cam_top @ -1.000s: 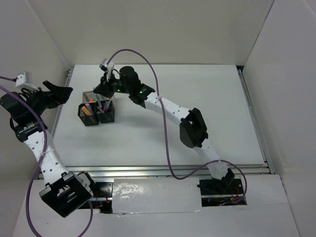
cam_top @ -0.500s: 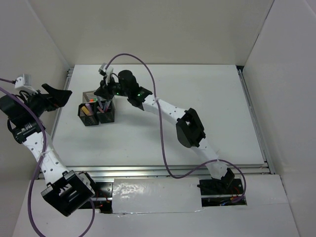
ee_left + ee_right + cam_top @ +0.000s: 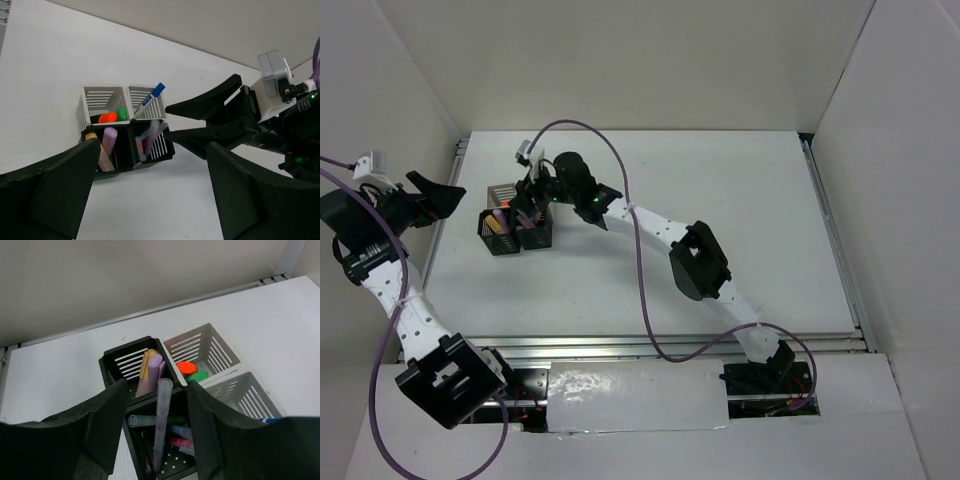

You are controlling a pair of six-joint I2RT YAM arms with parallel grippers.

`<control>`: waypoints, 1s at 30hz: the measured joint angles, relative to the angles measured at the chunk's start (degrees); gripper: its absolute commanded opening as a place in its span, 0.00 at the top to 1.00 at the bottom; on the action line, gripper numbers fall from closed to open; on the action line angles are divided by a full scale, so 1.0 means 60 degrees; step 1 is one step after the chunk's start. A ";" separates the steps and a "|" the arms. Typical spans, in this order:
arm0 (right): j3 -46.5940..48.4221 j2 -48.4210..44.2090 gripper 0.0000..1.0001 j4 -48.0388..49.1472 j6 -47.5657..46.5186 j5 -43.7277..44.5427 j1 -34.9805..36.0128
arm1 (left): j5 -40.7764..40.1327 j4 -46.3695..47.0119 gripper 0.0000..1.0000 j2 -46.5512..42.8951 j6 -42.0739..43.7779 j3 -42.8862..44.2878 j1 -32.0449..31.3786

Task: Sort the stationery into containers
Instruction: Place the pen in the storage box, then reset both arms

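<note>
Four square mesh cups (image 3: 515,228) stand clustered at the table's far left. My right gripper (image 3: 529,198) hovers right over them, open (image 3: 157,386). A pale purple translucent pen (image 3: 161,430) stands between its fingers without touching them, leaning in the near black cup (image 3: 145,460) with red, blue and clear thin pens. The other black cup (image 3: 116,365) holds yellow and purple highlighters. One grey cup (image 3: 220,352) holds orange and green markers. The other grey cup (image 3: 150,92) holds a white blue-capped pen (image 3: 149,101). My left gripper (image 3: 435,193) is open and empty, left of the cups (image 3: 152,167).
White walls enclose the table on the left, back and right. A metal rail (image 3: 455,165) runs along the table's left edge close to the cups. A purple cable (image 3: 620,140) loops above the right arm.
My right gripper has moved down over the cups, with the pen now standing free in the black cup. The left arm has drifted slightly left.
</note>
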 measured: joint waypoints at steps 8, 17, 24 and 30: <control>-0.0131 -0.0131 0.30 -0.0364 0.0175 0.0109 0.0047 | -0.0404 -0.0998 0.01 0.0634 0.0856 0.1064 -0.0299; -0.0455 -0.2987 0.21 -0.3082 0.0958 0.0361 -0.1118 | -0.2685 -0.2652 0.01 0.1548 0.3151 0.2484 -0.3472; -0.4011 -0.8247 0.18 -0.4503 0.0397 0.0867 -0.5231 | -0.4339 -0.3526 0.01 0.3402 0.3785 0.3676 -0.6645; -0.8185 -1.1194 0.09 -0.5053 -0.0277 0.1293 -0.7876 | -0.5333 -0.3493 0.01 0.3785 0.3311 0.3344 -0.7249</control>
